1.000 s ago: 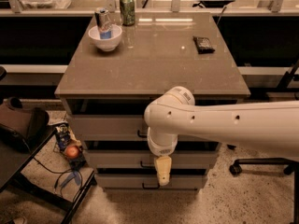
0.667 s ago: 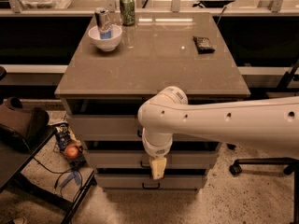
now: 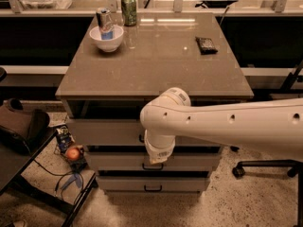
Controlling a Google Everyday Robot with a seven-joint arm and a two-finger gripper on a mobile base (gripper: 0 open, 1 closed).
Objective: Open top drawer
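Note:
The top drawer point(image 3: 104, 132) is the tallest grey-beige front, directly under the table top point(image 3: 156, 65). Only the left tip of its black handle point(image 3: 141, 138) shows; the rest is behind my arm. My white arm reaches in from the right, and its wrist hangs in front of the drawers. The gripper point(image 3: 158, 156) points down and toward the cabinet, level with the gap between the top drawer and the second drawer point(image 3: 113, 161). The top drawer's front sits flush with the drawers below it.
On the table top stand a white bowl point(image 3: 106, 38) holding a can, a green can point(image 3: 128, 8) and a small black object point(image 3: 206, 44). A dark chair point(image 3: 21, 131) and an apple point(image 3: 72, 153) are on the left, and an office chair base point(image 3: 265, 167) is on the right.
The wrist has barely moved. The pale fingers that hung over the lower drawers now show only as a short tip below the wrist.

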